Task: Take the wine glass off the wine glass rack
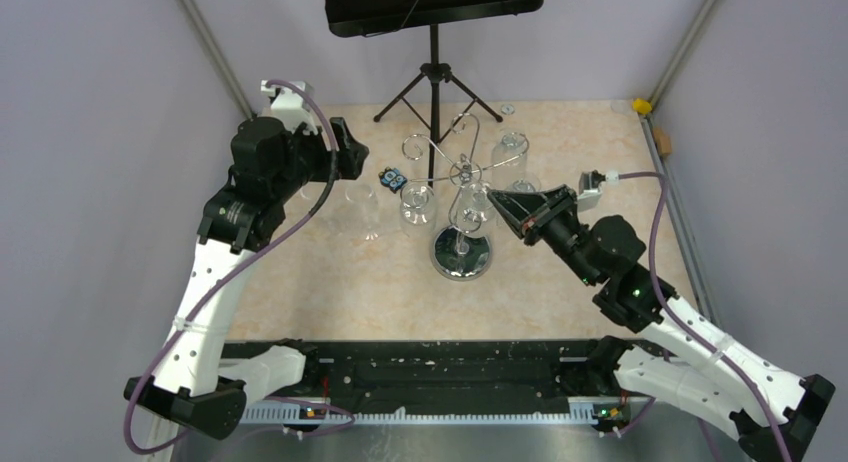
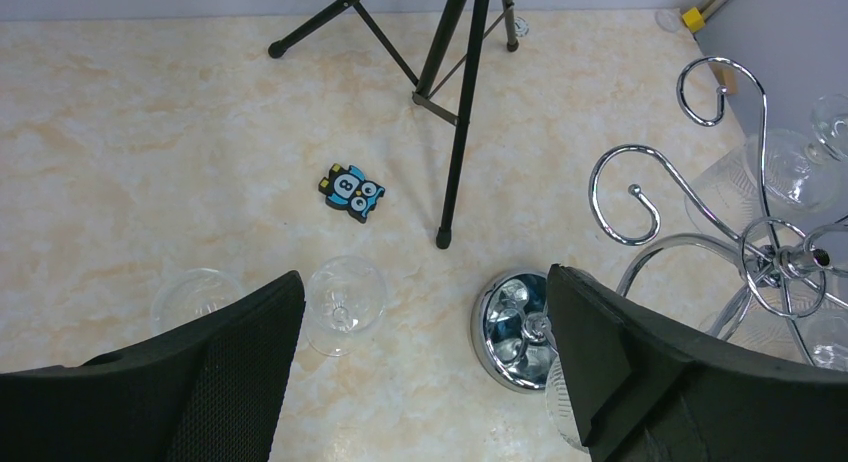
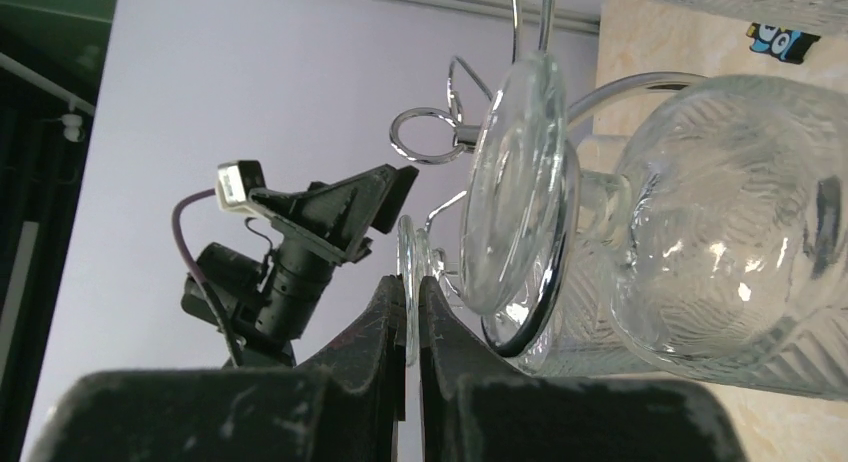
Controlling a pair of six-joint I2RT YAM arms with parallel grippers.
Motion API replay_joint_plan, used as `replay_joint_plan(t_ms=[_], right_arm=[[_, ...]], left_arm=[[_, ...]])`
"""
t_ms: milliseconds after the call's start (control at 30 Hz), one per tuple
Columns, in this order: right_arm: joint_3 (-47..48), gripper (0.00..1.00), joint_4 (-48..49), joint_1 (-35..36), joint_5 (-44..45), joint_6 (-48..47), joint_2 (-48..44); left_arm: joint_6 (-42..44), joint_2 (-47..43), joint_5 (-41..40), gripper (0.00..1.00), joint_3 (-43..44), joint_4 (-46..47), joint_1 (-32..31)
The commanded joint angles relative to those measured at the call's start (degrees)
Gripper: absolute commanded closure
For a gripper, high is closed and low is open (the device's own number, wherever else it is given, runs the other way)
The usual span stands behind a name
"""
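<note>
The chrome wine glass rack (image 1: 462, 254) stands mid-table, and its mirror base also shows in the left wrist view (image 2: 512, 327). Clear wine glasses hang upside down from its hooks (image 1: 416, 204) (image 1: 510, 152). My right gripper (image 1: 492, 198) is at the rack's right side. In the right wrist view it (image 3: 412, 287) is shut on the thin foot disc of a hanging wine glass (image 3: 406, 252). Another glass (image 3: 740, 222) hangs beside it, its foot in a hook ring. My left gripper (image 1: 348, 160) (image 2: 420, 322) is open and empty, above the table left of the rack.
Two wine glasses (image 2: 345, 304) (image 2: 195, 297) stand on the table under my left gripper. A black tripod music stand (image 1: 432, 82) (image 2: 460, 112) is behind the rack. A small blue owl figure (image 1: 392, 180) (image 2: 352, 191) lies near it.
</note>
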Motion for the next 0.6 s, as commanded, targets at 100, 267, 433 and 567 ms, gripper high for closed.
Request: replay_joint_plan(t_ms=[100, 267, 433, 567], right_arm=[[1.23, 1.0, 7.08, 0.25, 2.73, 1.23, -3.39], [2.43, 1.0, 2.0, 0.13, 0.43, 0.87, -4.57], [3.28, 1.0, -2.89, 0.18, -0.9, 1.26, -5.99], [3.61, 1.0, -5.92, 0.17, -2.28, 2.47, -6.89]], left_arm=[[-0.68, -1.65, 0.48, 0.06, -0.13, 3.32, 0.18], [-0.92, -1.74, 1.22, 0.06, 0.2, 3.56, 0.19], [-1.59, -1.75, 2.3, 0.06, 0.34, 4.07, 0.23], [-2.47, -1.88, 2.99, 0.06, 0.33, 4.51, 0.18]])
